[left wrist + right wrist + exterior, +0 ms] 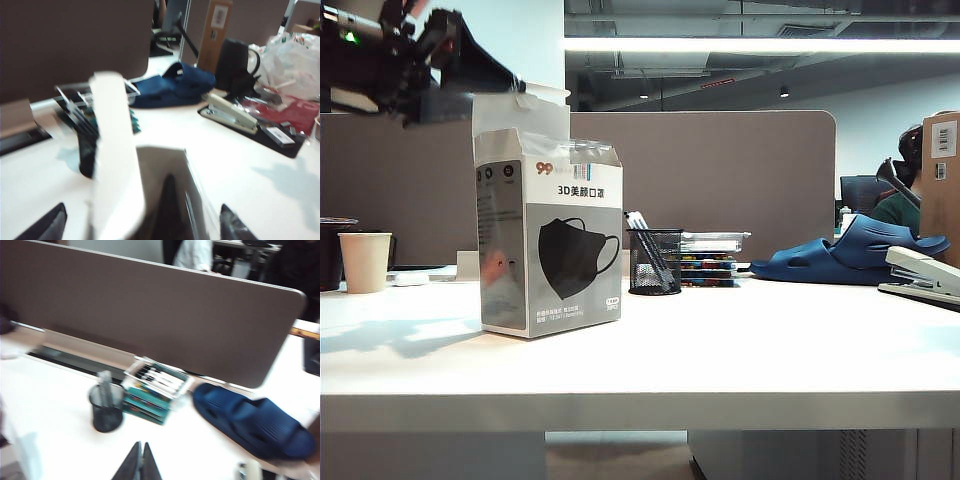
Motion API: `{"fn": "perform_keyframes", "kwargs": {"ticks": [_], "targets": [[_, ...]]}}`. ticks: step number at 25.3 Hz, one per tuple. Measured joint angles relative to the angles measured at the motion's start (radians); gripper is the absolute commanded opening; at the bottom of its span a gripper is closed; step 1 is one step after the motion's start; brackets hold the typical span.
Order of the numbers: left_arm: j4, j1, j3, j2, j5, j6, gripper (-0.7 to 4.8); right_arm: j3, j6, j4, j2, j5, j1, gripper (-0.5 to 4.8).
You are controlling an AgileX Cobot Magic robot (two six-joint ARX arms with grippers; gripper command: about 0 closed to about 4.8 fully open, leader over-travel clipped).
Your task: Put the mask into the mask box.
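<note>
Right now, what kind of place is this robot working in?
Most likely an open-plan office: a white desk backed by a grey partition screen, with a mesh pen holder and a stapler on it.

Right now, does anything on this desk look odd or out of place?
Yes: a dark blue slipper lies on the white desk among office things, between the mesh pen cup and a stapler. Footwear looks out of place there.
</note>
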Motion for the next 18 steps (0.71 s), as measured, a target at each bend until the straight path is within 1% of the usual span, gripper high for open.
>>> {"fn": "perform_keyframes", "kwargs": {"ticks": [3,5,8,11,13,14,16,17,18], "targets": [[0.008,0.011,0.000,-0.044,-0.047,0.000,3.87,0.000,-0.019,-0.030,-0.007,-0.001,-0.046,-0.08],[0.007,0.061,0.000,-0.101,-0.095,0.000,3.87,0.000,-0.025,-0.063,-0.016,-0.007,-0.099,-0.08],[-0.008,0.127,0.000,-0.190,-0.103,0.000,3.87,0.000,-0.027,-0.082,-0.041,-0.044,-0.152,-0.09],[-0.056,0.173,0.000,-0.249,-0.103,-0.009,3.81,0.000,-0.027,-0.095,-0.054,-0.045,-0.151,-0.09],[-0.097,0.191,0.000,-0.293,-0.105,-0.019,3.33,0.000,-0.027,-0.107,-0.067,-0.044,-0.149,-0.09],[-0.113,0.194,0.000,-0.311,-0.105,-0.023,2.92,-0.001,-0.027,-0.114,-0.073,-0.044,-0.150,-0.09],[-0.158,0.193,0.000,-0.354,-0.114,-0.027,1.86,-0.020,-0.027,-0.116,-0.101,-0.042,-0.149,-0.09],[-0.196,0.190,0.000,-0.382,-0.129,-0.027,1.54,-0.034,-0.027,-0.116,-0.117,-0.042,-0.149,-0.09],[-0.230,0.187,0.000,-0.409,-0.146,-0.028,1.02,-0.054,-0.027,-0.116,-0.138,-0.036,-0.149,-0.09]]}}
